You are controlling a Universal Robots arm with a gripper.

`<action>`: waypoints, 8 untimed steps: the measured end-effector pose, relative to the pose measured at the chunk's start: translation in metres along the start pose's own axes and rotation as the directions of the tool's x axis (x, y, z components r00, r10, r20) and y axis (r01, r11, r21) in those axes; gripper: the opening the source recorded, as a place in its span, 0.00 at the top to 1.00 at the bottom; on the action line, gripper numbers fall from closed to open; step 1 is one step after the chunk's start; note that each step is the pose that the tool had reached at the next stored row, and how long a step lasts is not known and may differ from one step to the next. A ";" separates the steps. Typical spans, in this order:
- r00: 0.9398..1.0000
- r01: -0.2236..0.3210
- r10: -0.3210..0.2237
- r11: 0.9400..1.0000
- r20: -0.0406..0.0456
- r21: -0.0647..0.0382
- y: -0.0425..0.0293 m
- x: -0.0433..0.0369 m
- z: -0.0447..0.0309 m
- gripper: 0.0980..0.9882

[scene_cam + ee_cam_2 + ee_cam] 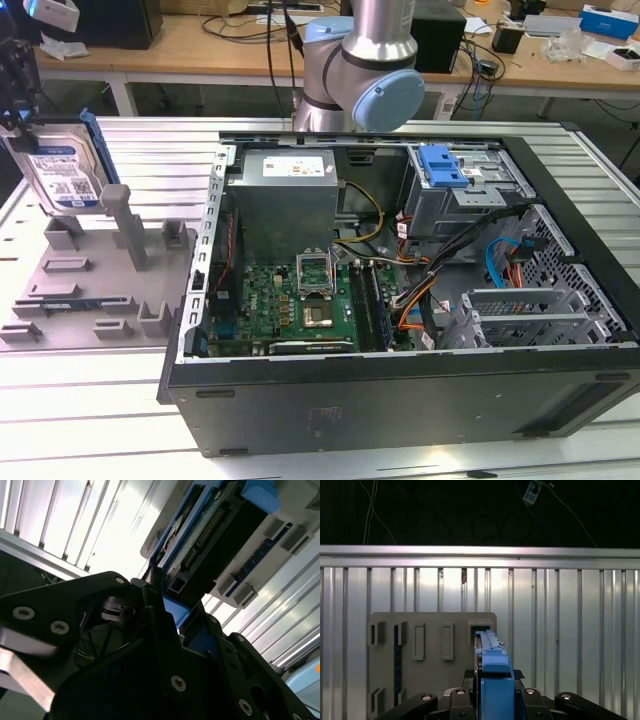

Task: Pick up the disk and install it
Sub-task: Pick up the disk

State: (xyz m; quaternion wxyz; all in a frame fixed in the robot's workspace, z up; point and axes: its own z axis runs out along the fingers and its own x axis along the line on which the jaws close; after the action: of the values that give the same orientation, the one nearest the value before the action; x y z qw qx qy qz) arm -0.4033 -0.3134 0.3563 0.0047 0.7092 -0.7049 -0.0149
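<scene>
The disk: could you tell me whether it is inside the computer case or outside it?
Outside: the gripper holds the disk on edge above the grey fixture, beside the open computer case.

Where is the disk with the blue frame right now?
The disk is at the exterior view's far left, held upright by the gripper just above the grey holder tray, left of the open computer case.

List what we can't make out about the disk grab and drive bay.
Exterior view: the claw is cut off by the left edge.
First wrist view: the disk is edge-on, label unseen.
Exterior view: the drive bay interior is hidden by its walls and blue latch.
</scene>
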 end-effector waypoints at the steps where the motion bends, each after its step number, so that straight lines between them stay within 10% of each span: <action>1: 1.000 0.000 0.000 1.000 0.000 0.000 0.0001 -0.0001 -0.0034 0.70; 8: 1.000 0.000 0.000 1.000 0.001 0.000 0.0007 -0.0004 -0.0238 0.70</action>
State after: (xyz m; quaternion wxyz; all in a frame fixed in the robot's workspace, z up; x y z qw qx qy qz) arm -0.4033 -0.3134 0.3801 0.0044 0.7093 -0.7048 -0.0154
